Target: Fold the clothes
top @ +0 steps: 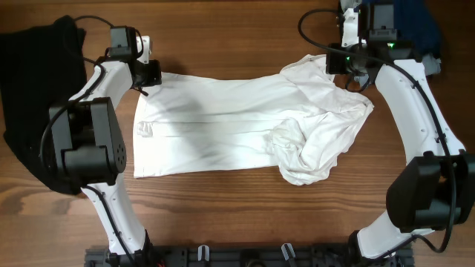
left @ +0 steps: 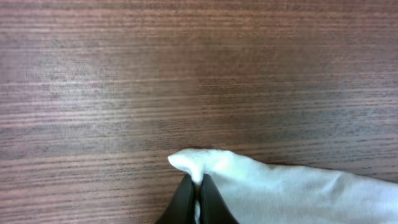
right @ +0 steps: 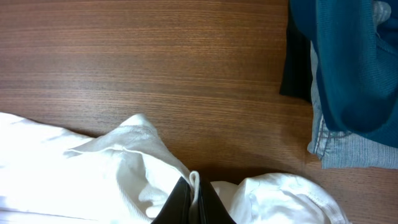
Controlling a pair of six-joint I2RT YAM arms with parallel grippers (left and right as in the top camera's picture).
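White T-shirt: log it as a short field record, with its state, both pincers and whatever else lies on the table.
garment: white T-shirt, on the wooden table
state: flat near the left arm, bunched and wrinkled near the right arm
left pincer: shut, pinching a far corner of the shirt
right pincer: shut, pinching a raised fold of the shirt
other items: black garment beside the left arm; blue garments beyond the right pincer

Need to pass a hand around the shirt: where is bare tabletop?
Bare tabletop: the near strip between white T-shirt and arm bases; the far strip between left claw and right claw. Crowded: black garment left, blue garments far right.
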